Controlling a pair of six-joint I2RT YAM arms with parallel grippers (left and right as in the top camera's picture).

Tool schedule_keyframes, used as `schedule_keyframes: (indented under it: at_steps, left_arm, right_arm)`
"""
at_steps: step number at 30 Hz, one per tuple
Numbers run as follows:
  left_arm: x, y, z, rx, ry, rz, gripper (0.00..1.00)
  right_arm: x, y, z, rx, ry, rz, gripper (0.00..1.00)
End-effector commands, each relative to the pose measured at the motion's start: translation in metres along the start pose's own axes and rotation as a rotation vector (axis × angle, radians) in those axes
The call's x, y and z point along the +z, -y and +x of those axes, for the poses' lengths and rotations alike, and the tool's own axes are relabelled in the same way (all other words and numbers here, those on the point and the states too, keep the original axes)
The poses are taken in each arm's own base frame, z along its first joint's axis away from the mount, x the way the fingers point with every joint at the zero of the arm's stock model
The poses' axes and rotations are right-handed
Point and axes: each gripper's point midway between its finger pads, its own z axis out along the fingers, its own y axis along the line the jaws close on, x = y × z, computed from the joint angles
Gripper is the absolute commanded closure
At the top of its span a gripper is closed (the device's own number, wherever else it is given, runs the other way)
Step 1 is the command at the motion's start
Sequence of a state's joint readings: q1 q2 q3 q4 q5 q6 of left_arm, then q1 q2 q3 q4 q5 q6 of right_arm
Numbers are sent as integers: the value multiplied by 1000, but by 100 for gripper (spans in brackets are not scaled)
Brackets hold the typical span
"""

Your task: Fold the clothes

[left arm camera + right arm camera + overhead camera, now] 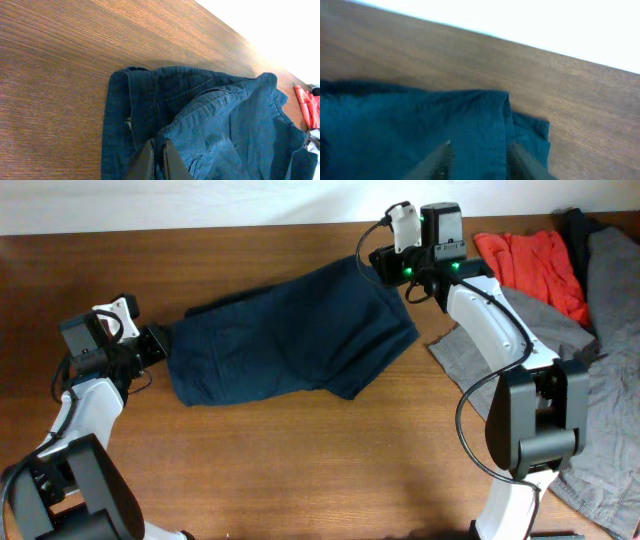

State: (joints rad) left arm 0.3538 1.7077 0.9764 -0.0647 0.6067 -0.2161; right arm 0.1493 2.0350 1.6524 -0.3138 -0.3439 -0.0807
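Wooden bench [300, 480], with the navy shorts [290, 335] lying slantwise across its middle. They look doubled over, so I'd say 1 fold is in. The left tool [157, 162] is clenched on the shorts' near end. The right tool [481, 159] is parted over the far corner, gripping nothing. Next call: regrip that corner and carry it across for fold 2, edges kept square.

we log: shorts [290, 330] navy woven cloth, matt, creased | table [300, 470] wood, fine straight grain, low sheen | grey garment [620, 390] soft matt cloth; red-orange garment [535, 265] cloth, perhaps smoother | arm shell [490, 315] white plastic, smooth
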Motion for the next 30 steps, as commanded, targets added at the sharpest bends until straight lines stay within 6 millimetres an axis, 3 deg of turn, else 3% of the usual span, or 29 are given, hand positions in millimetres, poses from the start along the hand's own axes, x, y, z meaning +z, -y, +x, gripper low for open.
schedule_keyframes:
  at_steps: [1,4,6,9,14,19,26,30]
  left_arm:
    - [-4,7,-9,23,18,19,99]
    - [-4,7,-8,20,13,17,98]
    - [-4,7,-7,18,10,17,98]
    - [-4,6,-5,13,4,15,98]
    - [-4,6,-3,9,-2,14,96]
    - [-4,6,-3,8,-3,13,94]
    - [-4,2,-2,2,-8,-8,93]
    - [-4,0,-1,-1,-10,-15,93]
  right_arm:
    - [21,11,11,10,-2,12,41]
    - [41,13,17,3,16,-13,25]
    - [64,15,24,-8,47,-42,9]
    - [86,15,39,-11,55,-83,4]
    - [115,22,66,-1,30,-90,4]
    - [131,15,70,-19,57,-128,6]
    - [128,11,36,-67,157,-122,12]
    - [130,4,34,-74,156,-131,13]
